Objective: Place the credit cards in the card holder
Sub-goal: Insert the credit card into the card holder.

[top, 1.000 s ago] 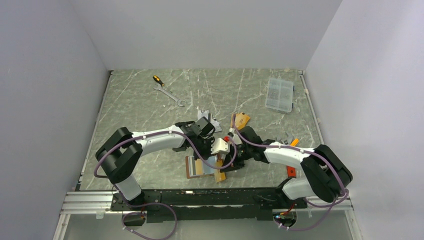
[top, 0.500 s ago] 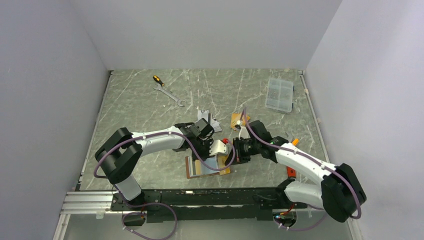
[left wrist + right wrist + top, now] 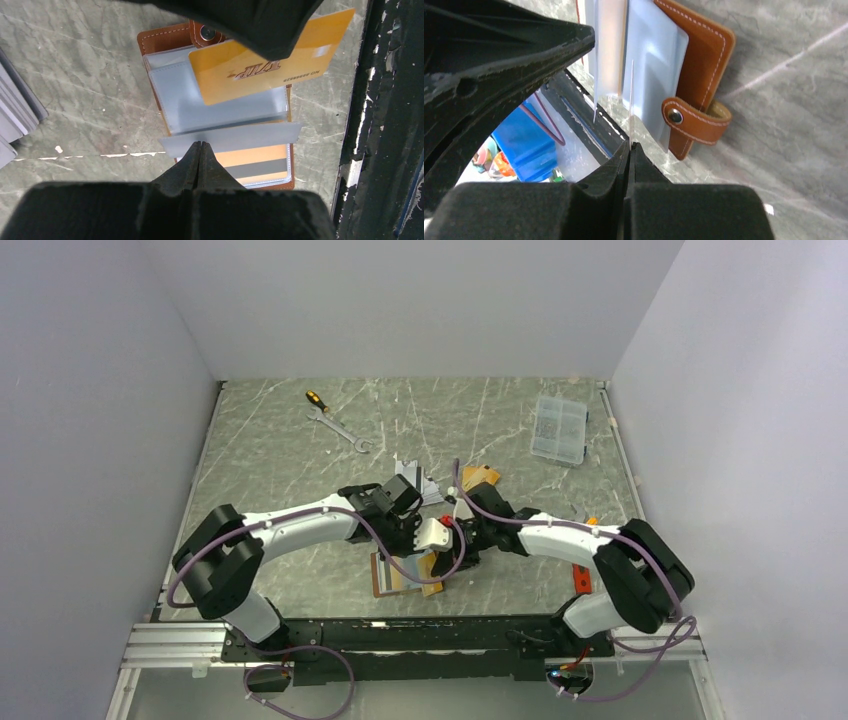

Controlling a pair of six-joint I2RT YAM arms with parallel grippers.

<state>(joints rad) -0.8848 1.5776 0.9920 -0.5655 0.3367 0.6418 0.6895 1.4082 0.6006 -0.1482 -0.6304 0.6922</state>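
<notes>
Listing largest to smallest.

- Table [image 3: 280,470]: carrying everything. Both arms are meeting above its near middle.
- Left gripper [image 3: 200,146]: pinching the free edge of a clear sleeve [image 3: 235,138], fingers pressed together on it. It is lifting the sleeve off the stack, probably to open a pocket for the incoming card.
- Right gripper [image 3: 630,146]: clamping a gold card [image 3: 260,65] by one end, with only the card's thickness between its fingers. It is holding the card tilted over the snap end, aiming into the sleeves.
- Holder [image 3: 143,50]: lying open near the front rail beneath both grippers, leather down and sleeves facing up.
- Grey cards [image 3: 15,107]: waiting in a stack just beyond the holder, likely next in turn.
- Striped card [image 3: 255,167]: sitting in the nearest sleeve, already filed.
- Snap [image 3: 672,116]: hanging on its strap beside the holder, unfastened.

Views: the left wrist is showing the gold card's printed face and the filed card. The right wrist is showing that card only edge-on, as a thin line. The top view is hiding most of the holder under the wrists. The left wrist is also showing that the card's corner is not inside a pocket yet.
</notes>
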